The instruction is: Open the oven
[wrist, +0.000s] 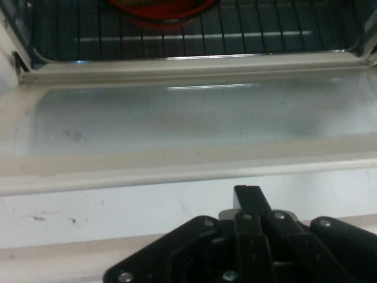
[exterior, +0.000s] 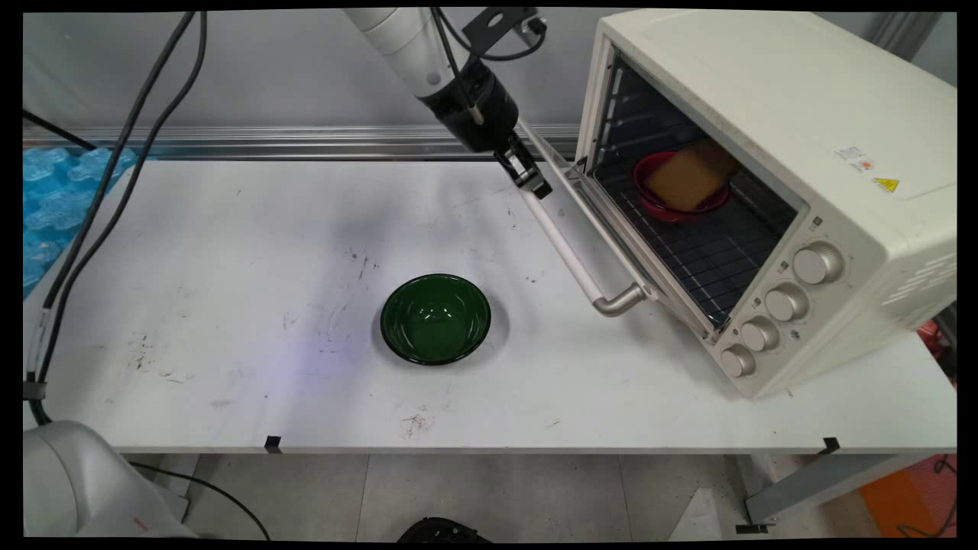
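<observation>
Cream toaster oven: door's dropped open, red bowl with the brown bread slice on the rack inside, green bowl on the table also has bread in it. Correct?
One thing is off. The dark green glossy bowl on the white table is empty, as the main view shows. The rest holds: the cream toaster oven has its door dropped open, and the red bowl with the brown bread slice sits on the rack inside.
</observation>
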`<action>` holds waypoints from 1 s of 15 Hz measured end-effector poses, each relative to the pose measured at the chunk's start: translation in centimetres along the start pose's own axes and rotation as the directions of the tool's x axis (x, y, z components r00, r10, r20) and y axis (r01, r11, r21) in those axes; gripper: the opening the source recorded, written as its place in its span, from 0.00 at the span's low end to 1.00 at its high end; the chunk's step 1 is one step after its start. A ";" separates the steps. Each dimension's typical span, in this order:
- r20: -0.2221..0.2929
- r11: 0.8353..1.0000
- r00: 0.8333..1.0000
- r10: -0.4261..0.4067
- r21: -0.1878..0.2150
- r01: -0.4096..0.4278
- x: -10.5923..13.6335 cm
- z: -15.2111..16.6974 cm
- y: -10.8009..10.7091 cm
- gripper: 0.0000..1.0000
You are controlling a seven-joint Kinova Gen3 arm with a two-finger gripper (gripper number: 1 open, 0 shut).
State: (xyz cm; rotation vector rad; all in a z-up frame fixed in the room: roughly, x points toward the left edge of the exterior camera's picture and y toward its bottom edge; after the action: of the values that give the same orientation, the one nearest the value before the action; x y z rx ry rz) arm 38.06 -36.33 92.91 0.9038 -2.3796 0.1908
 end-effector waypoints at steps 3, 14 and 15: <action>-0.005 1.000 1.000 0.005 0.002 -0.005 -0.9 0.7 -0.1 0.00; -0.024 1.000 0.999 0.024 0.007 -0.024 -3.3 3.5 -0.5 0.00; -0.023 1.000 0.999 0.025 0.008 -0.025 -3.5 3.7 -0.5 0.00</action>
State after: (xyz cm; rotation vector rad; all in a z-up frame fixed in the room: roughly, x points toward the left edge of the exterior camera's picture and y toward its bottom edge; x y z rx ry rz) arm 38.76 -35.90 87.89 0.8707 -2.3711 0.2194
